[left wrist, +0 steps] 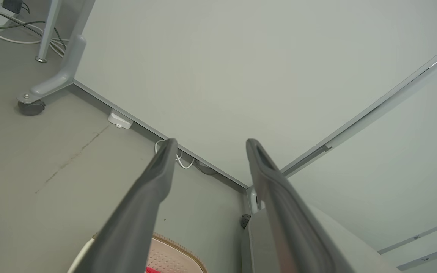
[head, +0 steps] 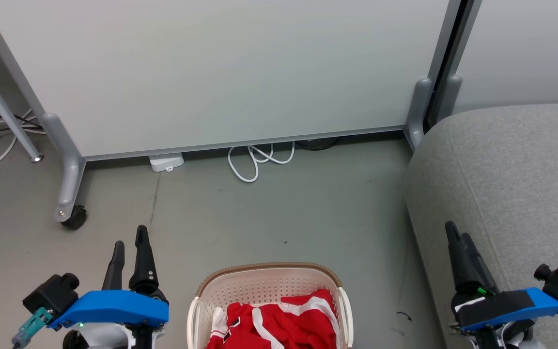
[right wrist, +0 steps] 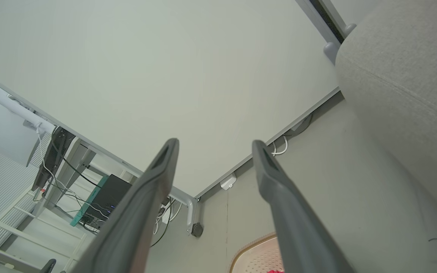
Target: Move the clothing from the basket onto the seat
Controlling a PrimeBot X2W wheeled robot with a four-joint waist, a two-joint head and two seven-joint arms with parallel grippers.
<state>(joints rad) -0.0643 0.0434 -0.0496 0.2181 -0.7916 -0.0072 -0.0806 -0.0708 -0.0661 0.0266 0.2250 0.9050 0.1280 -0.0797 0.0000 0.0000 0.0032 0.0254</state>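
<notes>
Nothing moved yet as far as I can judge: the clothing (head: 284, 325) sits bunched in the basket (head: 269, 266), red with white stripes. The basket is on the floor (head: 284, 213) between the two arms, at the bottom edge of the head view and partly cut off. The seat (head: 511, 169) is off to the right with a strip of bare floor between it and the basket. Left fingers (head: 142, 247) are spread wide, holding nothing and touching nothing; the left wrist view shows just air and floor between them. Right fingers (head: 458, 242) are the same, wide apart and empty, hanging in front of the seat's edge. They're clear of the fabric there, and they grip nothing. The step in hand looks like the first reach. I'd use the right arm since it's on the seat side. Come straight down over the middle of the pile, staying clear of the brown rim, and bite a raised fold, not a flat panel. Cloth is limp, so expect it to trail and maybe drag a second piece. Lift until the hem clears the rim before swinging right, then release well onto the cushion, not on the rounded edge where it could slide off.
</notes>
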